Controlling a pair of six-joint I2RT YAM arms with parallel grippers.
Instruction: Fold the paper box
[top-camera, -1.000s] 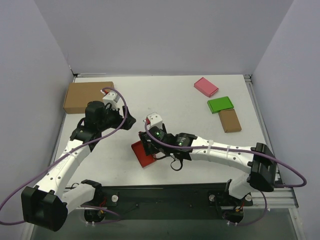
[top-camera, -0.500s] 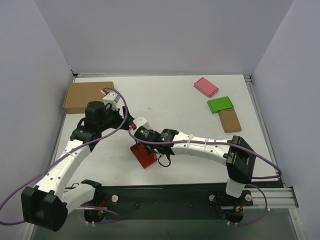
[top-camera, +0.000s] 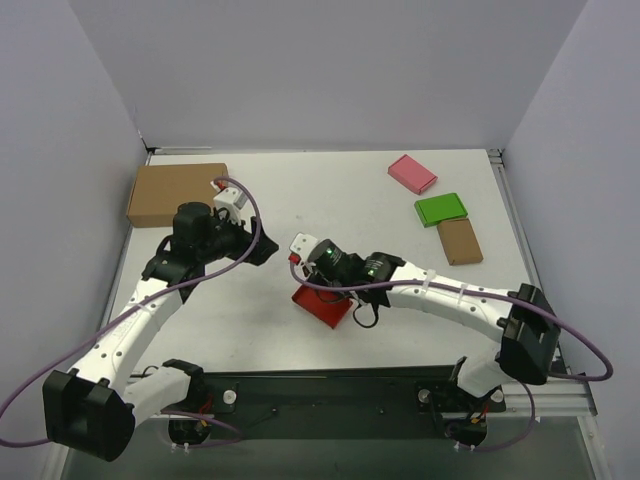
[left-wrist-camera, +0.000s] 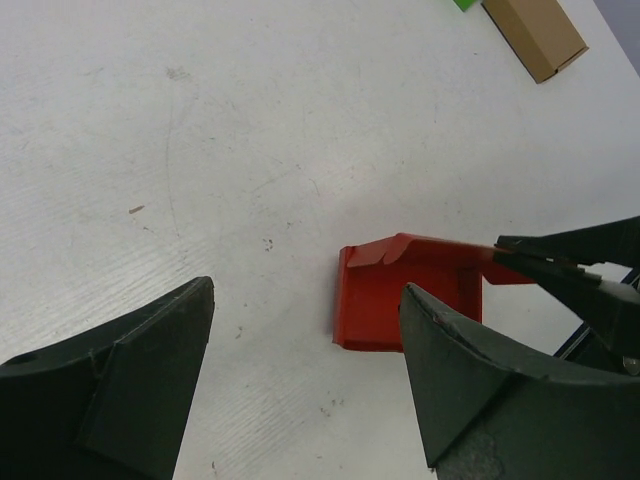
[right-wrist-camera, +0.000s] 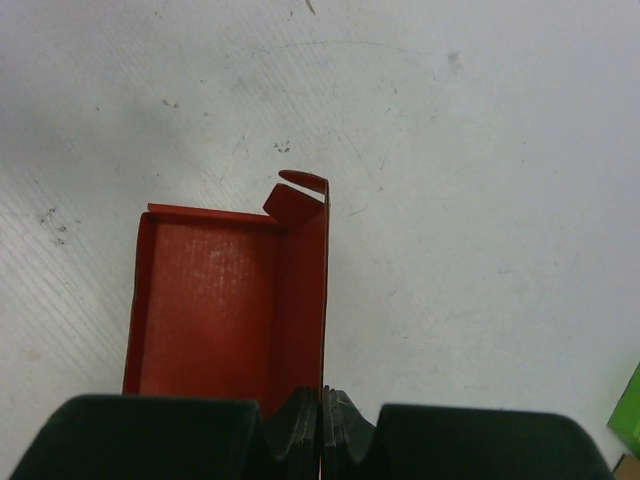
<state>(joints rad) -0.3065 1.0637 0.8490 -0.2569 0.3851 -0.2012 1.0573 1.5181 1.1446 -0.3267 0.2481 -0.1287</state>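
Your right pincer (right-wrist-camera: 322, 400) is pressed together on one upright side wall of the paper box (right-wrist-camera: 210, 300), its two dark pads meeting on the thin red card at the wall's near end. From that pinch the wall runs straight ahead of the fingertips, and the open tray of the box lies just to the left of them, its floor facing up, with a small tab curling at the far corner. The box sits on the white table (top-camera: 400, 270), directly under the right pincer's tips in the overhead view. Your left pincer (left-wrist-camera: 308, 300) is spread wide and grips nothing; it hangs above the table with the box ahead of it, nearer its right finger (left-wrist-camera: 480, 380) than its left, not touching either. Beyond the right pincer and well apart from it lie a pink flat box (top-camera: 412, 173), a green flat box (top-camera: 441, 209) and a small brown box (top-camera: 459, 241); a large brown carton (top-camera: 175, 193) lies behind the left pincer.
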